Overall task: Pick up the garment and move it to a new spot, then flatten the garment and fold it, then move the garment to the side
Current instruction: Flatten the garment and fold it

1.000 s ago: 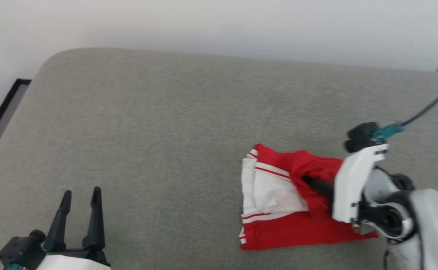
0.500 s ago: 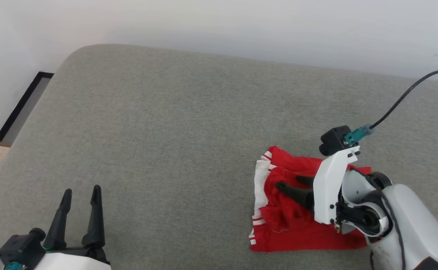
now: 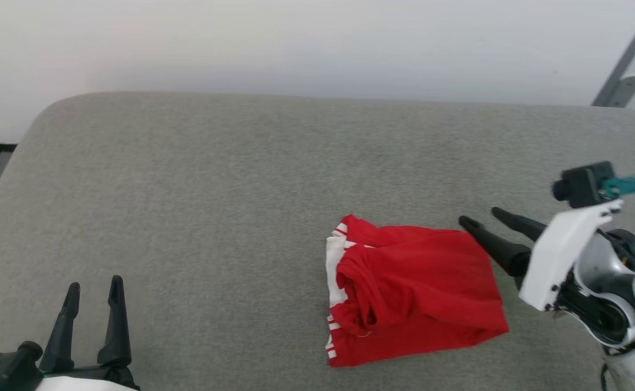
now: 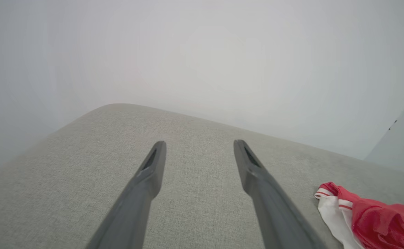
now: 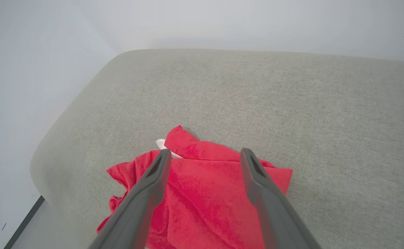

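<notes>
A grey cushion [image 3: 214, 190] stands before a pale wall [image 3: 317, 43]. The garment [image 3: 415, 288] lies on the cushion, to the right of its middle. It is folded into a rough block, red on top, with the white striped sleeve ends at its left edge. The right end effector [image 3: 480, 215] is released, fingers spread and empty. Its tips are just beside the garment's far right corner, and I cannot tell if they touch the cloth. The left end effector [image 3: 94, 283] is released too, holding nothing, at the near left and well apart from the garment.
</notes>
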